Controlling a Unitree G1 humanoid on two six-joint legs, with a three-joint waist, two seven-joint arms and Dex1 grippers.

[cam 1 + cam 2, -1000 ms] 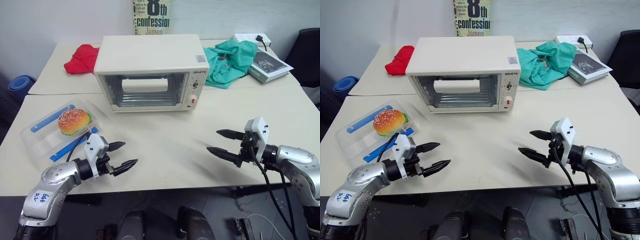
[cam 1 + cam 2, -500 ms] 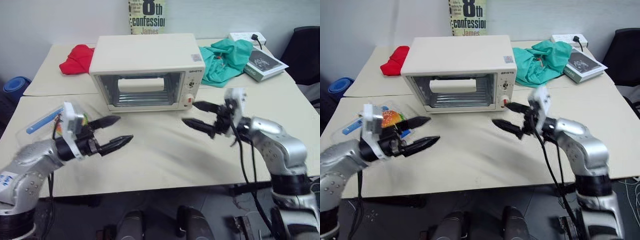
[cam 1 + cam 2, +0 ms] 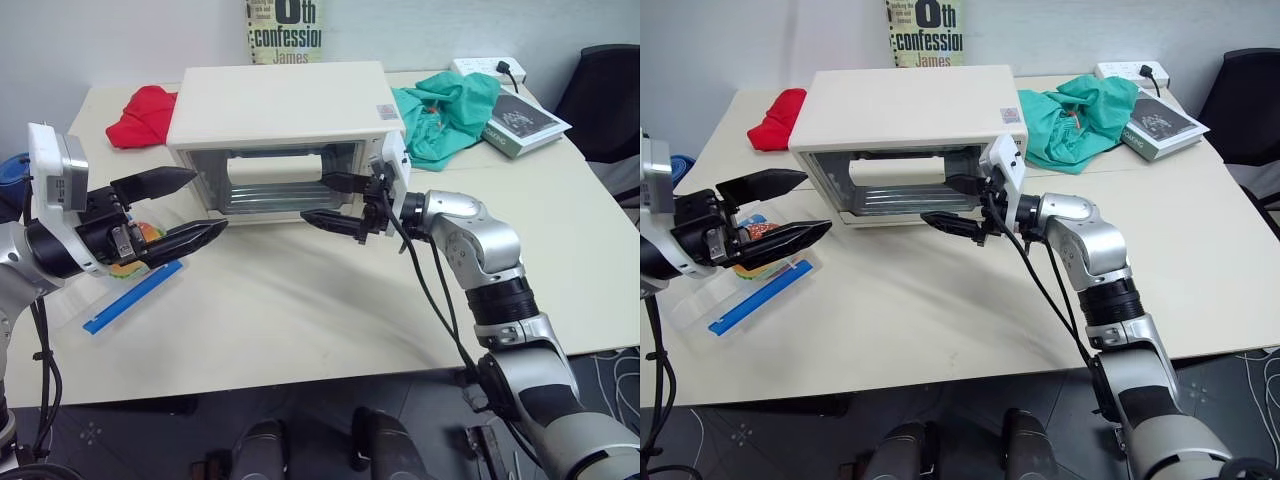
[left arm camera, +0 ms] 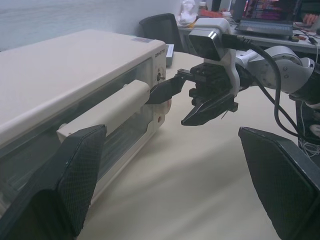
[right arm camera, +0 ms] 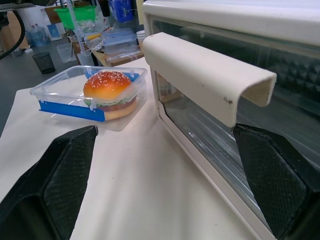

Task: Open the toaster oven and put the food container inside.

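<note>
The cream toaster oven stands at the middle back of the table with its glass door shut. Its white bar handle runs across the top of the door. My right gripper is open and points left, level with the door's right end. Its upper fingertip is close to the handle's right end. The food container, a clear box with blue clips and a sesame-bun burger, lies on the table left of the oven. My left gripper is open, raised in front of the container, hiding part of it.
A red cloth lies behind the oven on the left, a green cloth on the right. A book and a power strip sit at the far right, with a black chair beyond. The near table is bare.
Both arms have risen from near the table's front edge. The right gripper has swung left up to the oven door. The left one has lifted above the container. Both have stayed open.
</note>
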